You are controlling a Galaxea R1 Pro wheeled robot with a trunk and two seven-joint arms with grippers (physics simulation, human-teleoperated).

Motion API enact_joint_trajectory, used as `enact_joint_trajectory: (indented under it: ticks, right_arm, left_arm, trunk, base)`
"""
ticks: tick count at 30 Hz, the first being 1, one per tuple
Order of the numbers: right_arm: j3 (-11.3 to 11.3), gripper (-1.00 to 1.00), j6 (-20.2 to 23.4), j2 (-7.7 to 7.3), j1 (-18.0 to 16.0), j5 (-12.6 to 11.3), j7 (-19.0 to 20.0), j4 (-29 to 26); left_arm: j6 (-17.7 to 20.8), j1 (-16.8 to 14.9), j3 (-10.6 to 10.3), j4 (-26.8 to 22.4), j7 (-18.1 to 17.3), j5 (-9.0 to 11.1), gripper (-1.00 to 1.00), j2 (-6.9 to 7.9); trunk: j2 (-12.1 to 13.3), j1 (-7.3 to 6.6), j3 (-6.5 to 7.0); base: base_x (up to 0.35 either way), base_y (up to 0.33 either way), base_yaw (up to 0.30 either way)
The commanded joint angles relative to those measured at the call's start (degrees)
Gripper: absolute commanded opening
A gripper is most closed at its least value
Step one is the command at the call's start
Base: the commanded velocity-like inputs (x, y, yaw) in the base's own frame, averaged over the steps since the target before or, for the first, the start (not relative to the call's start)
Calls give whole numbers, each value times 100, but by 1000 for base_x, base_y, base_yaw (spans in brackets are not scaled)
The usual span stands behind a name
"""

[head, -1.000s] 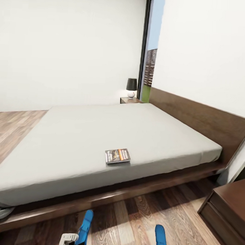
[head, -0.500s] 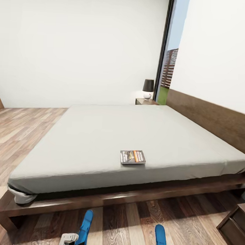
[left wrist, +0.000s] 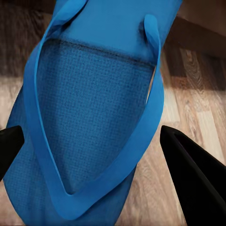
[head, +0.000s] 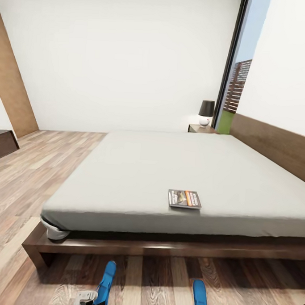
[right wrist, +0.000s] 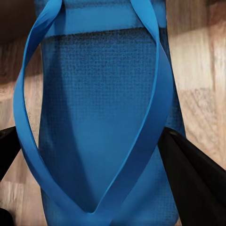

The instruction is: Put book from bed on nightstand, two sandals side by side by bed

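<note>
The book (head: 184, 199) lies flat on the light grey mattress of the bed (head: 134, 247), near its front edge. A nightstand (head: 200, 128) stands far off beside the headboard. Two blue sandals hang low in the head view, over the plank floor in front of the bed. My left gripper (left wrist: 92, 132) is shut on the left sandal (head: 106, 282), its black fingers (left wrist: 193, 181) on either side of the sole (left wrist: 89, 122). In the same way my right gripper (right wrist: 89, 134) is shut on the right sandal (head: 200, 298), which the right wrist view shows close up (right wrist: 103, 108).
A black-shaded lamp (head: 206, 111) stands on the far nightstand, next to a tall window (head: 239, 81). A low dark bench (head: 1, 144) and a brown wooden panel (head: 10, 87) are at the far left. Wood-plank floor (head: 30, 177) stretches left of the bed.
The camera has swung left: bed and book have shifted right in the picture, the near nightstand has left it, and the bed's foot corner has come in. Both sandals keep their place.
</note>
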Motion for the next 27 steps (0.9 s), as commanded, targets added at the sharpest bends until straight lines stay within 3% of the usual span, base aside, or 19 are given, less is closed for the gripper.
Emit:
enact_joint_trajectory:
  ticks: [1, 8, 27]
  right_arm:
    - [-3, -100, -22, -2, -2, -5, 9, 6]
    - [-3, -100, -22, -2, -2, -7, 10, 4]
    - [-3, -100, -22, -6, -2, -9, 47, 6]
  left_arm:
    - [-32, -6, 25, 8, -14, -20, -100, 0]
    - [-33, -6, 26, 8, -14, -20, -100, 0]
    - [-25, -6, 26, 8, -23, -20, -100, 0]
  trunk:
    - [-2, -1, -5]
    - [-2, -1, -5]
    - [-2, -1, -5]
  base:
    - [0, 0, 293]
    - [0, 0, 203]
    - [0, 0, 5]
